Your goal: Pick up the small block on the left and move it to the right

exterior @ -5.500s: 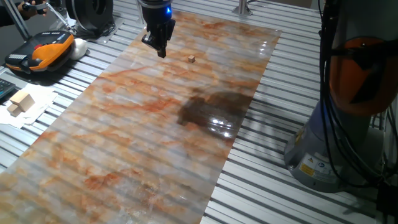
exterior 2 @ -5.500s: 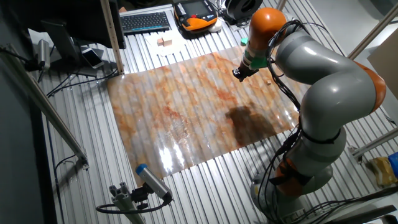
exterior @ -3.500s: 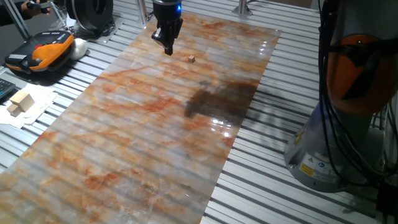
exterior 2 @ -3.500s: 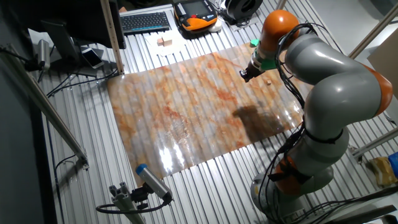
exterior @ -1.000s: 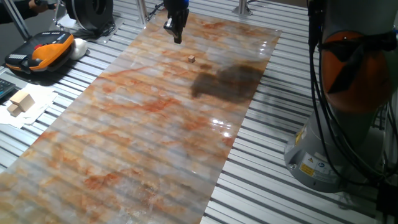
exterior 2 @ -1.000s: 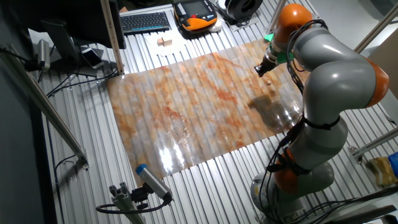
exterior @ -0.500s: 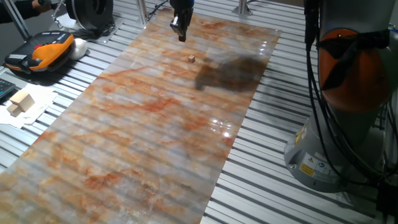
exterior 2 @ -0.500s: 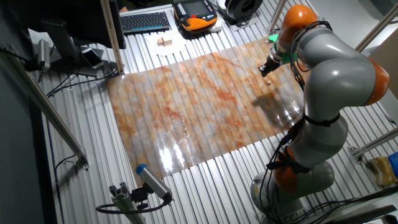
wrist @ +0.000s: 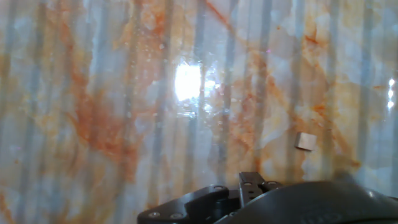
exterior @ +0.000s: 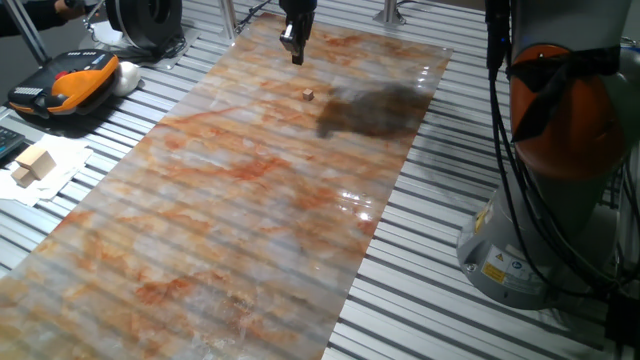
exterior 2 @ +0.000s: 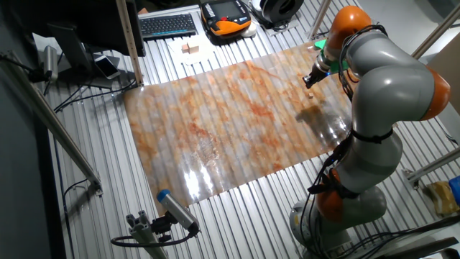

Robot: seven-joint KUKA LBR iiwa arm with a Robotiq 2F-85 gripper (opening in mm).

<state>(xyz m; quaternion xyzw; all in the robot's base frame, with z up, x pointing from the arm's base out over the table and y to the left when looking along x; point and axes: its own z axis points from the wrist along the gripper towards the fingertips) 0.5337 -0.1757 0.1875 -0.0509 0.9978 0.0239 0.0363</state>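
The small block [exterior: 308,95] is a tiny tan cube lying alone on the marbled orange-and-grey sheet [exterior: 250,210]. It also shows in the other fixed view [exterior 2: 310,92] and at the right of the hand view [wrist: 305,142]. My gripper [exterior: 296,58] hangs above the sheet's far end, a short way beyond the block and not touching it. In the other fixed view the gripper [exterior 2: 309,80] is just above the block. Its fingers look pressed together with nothing between them. In the hand view only its dark underside shows along the bottom edge.
Larger pale wooden blocks [exterior: 32,165] lie on white paper left of the sheet and also show in the other fixed view [exterior 2: 190,48]. An orange-and-black pendant [exterior: 70,80] and a keyboard [exterior 2: 167,25] sit beyond. The arm's base [exterior: 545,240] stands to the right.
My gripper has drifted along the sheet's far end, from left of the block to just beyond it. The block has not moved.
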